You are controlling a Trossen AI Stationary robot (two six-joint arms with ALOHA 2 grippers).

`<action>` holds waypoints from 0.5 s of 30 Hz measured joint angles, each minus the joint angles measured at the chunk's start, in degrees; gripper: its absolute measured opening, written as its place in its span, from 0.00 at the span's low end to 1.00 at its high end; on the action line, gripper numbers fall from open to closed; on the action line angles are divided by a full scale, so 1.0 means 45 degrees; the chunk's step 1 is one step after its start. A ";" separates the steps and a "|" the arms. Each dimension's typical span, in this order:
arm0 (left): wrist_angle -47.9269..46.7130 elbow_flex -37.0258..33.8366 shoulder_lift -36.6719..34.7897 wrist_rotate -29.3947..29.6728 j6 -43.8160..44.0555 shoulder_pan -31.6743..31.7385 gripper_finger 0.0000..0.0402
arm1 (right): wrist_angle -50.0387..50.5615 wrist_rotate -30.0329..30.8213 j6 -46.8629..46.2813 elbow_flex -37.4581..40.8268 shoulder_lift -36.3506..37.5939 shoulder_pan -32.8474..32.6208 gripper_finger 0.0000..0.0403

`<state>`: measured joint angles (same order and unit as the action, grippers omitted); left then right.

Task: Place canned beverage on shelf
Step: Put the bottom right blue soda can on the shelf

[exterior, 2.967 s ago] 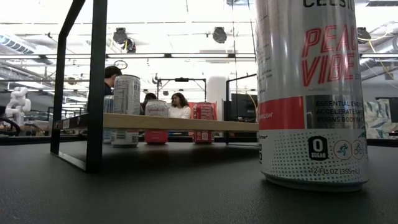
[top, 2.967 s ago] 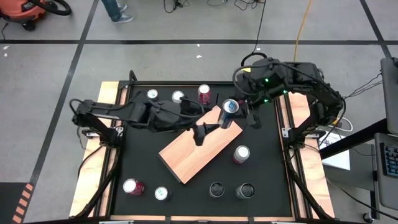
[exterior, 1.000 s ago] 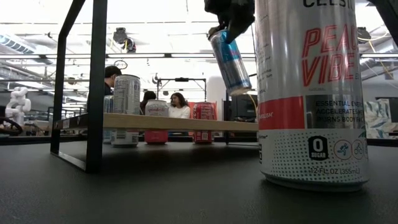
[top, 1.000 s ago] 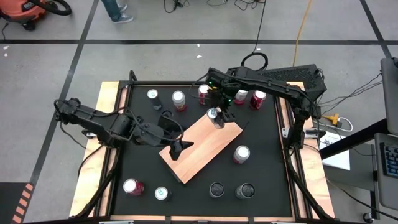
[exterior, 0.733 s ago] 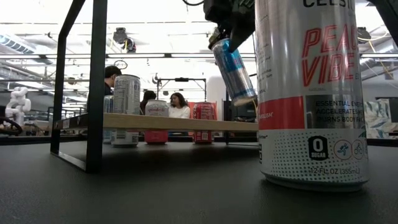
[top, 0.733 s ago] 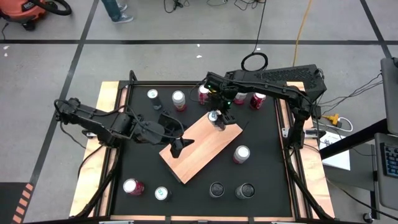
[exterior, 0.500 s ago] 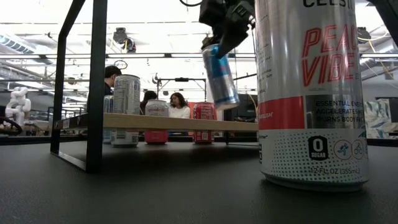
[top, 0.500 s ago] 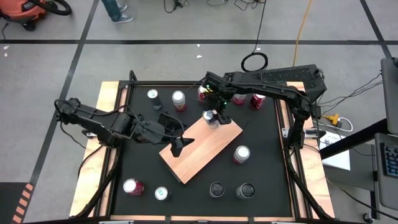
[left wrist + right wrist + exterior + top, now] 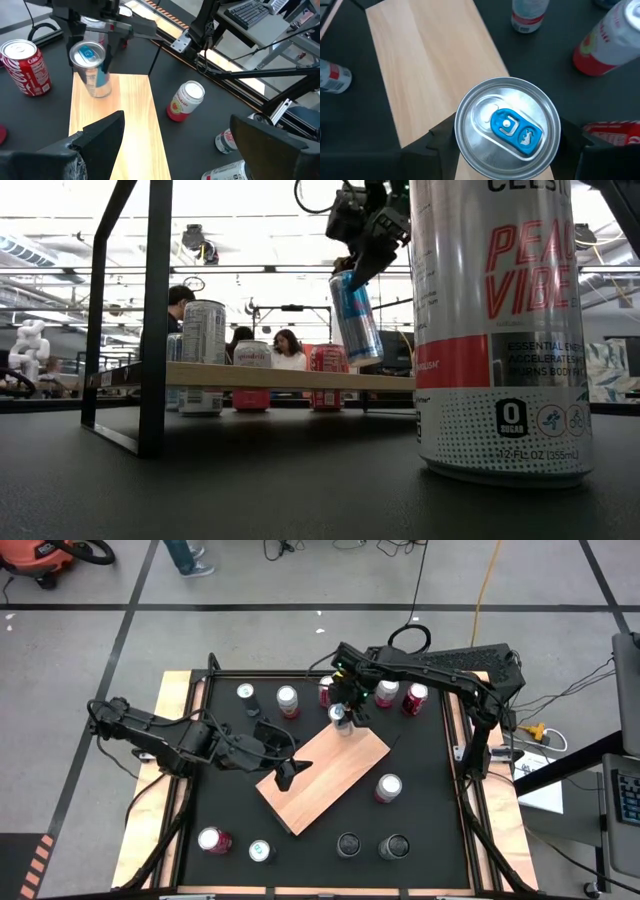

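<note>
left hand (image 9: 286, 776): fingers spread wide, holding nothing; sat over the shelf's near-left long edge, idle.
shelf (image 9: 315, 780): light wooden board with thin black edge, lying diagonally mid-surface; top was bare apart from the can coming in at its far end.
blue can (image 9: 356, 317): silver body, blue tab; hung in the air just above the shelf's far end, tilted, base not yet touching the board. Low view showed a clear gap under it.
right hand (image 9: 345, 702): pinched the blue can near its top rim, one finger each side, over the shelf's far end.
handling, judged: rigid thin-walled cylinder, smooth and a bit slippery; if full, heavy enough to swing in a top pinch, which would explain the tilt. Sidewall dents if squeezed hard. A hold lower on the body, finger pads flat on opposite sides, would control it better; the top rim is the stiffest part.
next, judged: level it out before lowering, or it lands on the base edge and tips.
red can (image 9: 28, 68): stood on the black surface (image 9: 430, 790) just beyond the shelf's far end.
other cans: scattered on the surface round the shelf, none on it.
</note>
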<state>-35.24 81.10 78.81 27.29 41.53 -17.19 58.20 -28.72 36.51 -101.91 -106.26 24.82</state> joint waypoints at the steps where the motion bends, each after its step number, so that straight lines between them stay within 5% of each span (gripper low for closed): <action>1: 0.0000 0.0000 0.0000 0.0000 -0.0015 0.0014 0.91 | -0.0103 -0.0004 0.0031 0.0000 0.0000 0.0045 0.50; 15: 0.0000 0.0000 0.0005 -0.0300 -0.0407 0.0651 0.91 | -0.1128 -0.0299 -0.0237 0.1161 -0.0015 0.0480 0.50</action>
<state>-35.24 81.10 78.83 25.94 39.70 -14.26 53.12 -30.07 35.44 -96.68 -106.32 26.98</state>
